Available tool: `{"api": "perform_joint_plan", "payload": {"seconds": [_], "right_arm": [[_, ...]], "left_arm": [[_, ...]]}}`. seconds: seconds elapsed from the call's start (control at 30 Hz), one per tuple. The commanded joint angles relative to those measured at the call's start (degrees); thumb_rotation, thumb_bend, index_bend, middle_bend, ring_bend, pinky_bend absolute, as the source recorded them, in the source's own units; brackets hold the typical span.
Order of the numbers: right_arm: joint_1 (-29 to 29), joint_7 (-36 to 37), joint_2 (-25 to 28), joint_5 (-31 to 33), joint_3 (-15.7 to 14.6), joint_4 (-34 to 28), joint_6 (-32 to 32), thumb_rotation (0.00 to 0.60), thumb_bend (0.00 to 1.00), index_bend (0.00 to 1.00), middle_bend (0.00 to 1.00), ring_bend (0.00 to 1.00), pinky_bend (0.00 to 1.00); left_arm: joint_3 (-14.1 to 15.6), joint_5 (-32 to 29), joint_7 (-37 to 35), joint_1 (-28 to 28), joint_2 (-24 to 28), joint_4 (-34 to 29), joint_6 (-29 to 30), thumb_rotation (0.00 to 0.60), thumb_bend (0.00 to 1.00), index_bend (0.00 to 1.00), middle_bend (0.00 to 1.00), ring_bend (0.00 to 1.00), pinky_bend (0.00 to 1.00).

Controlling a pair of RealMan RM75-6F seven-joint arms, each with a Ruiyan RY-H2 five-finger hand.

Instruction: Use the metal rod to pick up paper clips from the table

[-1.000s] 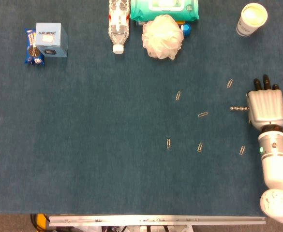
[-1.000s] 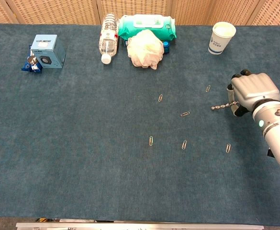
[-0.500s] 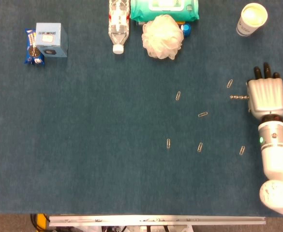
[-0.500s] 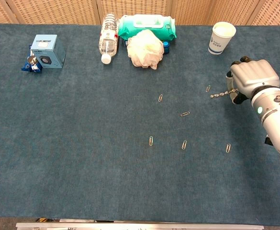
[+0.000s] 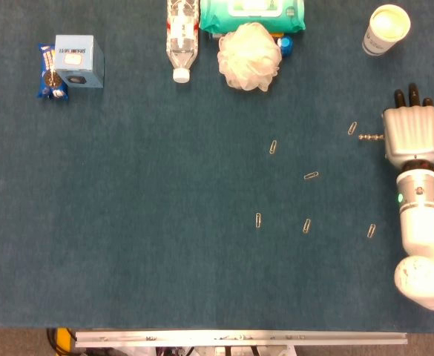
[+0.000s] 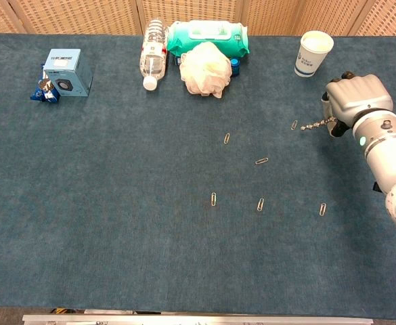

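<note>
Right robot hand [image 5: 408, 135], silver with dark fingertips, is clenched around a thin beaded metal rod [image 5: 369, 137], which sticks out sideways toward the table's middle. The rod's free tip lies just beside a small silver paper clip [image 5: 352, 127], the nearest of six scattered on the dark teal cloth table [image 5: 142, 222]. In the chest view the same hand [image 6: 353, 101] grips the rod [image 6: 315, 125] with its tip close to that clip [image 6: 294, 125]. The other five clips lie farther toward the middle and the near edge.

Metal rod [image 6: 314, 126] mostly hidden inside right hand [image 6: 355, 101]; bottle [image 5: 181, 35] & wipes pack [image 5: 252, 13] cut off at top.
</note>
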Motion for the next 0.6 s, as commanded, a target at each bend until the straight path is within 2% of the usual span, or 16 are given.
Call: {"api": "perform_joint_plan", "payload": {"seconds": [0.03, 0.6], "right_arm": [[0.7, 0.0, -0.4, 0.6, 0.4, 1.1, -0.8, 0.6, 0.39, 0.62, 0.18, 0.05, 0.24], [3.5, -0.3, -2.1, 3.4, 0.8, 5.9, -4.2, 0.6, 0.39, 0.62, 0.18, 0.05, 0.24]], "left_arm": [[0.0, 0.1, 0.0, 0.0, 0.0, 0.0, 0.0, 0.6, 0.14, 0.57, 0.56, 0.53, 0.74], [0.0, -0.2, 0.8, 0.0, 0.2, -0.6, -0.3, 0.6, 0.14, 0.57, 0.56, 0.53, 0.74]]}}
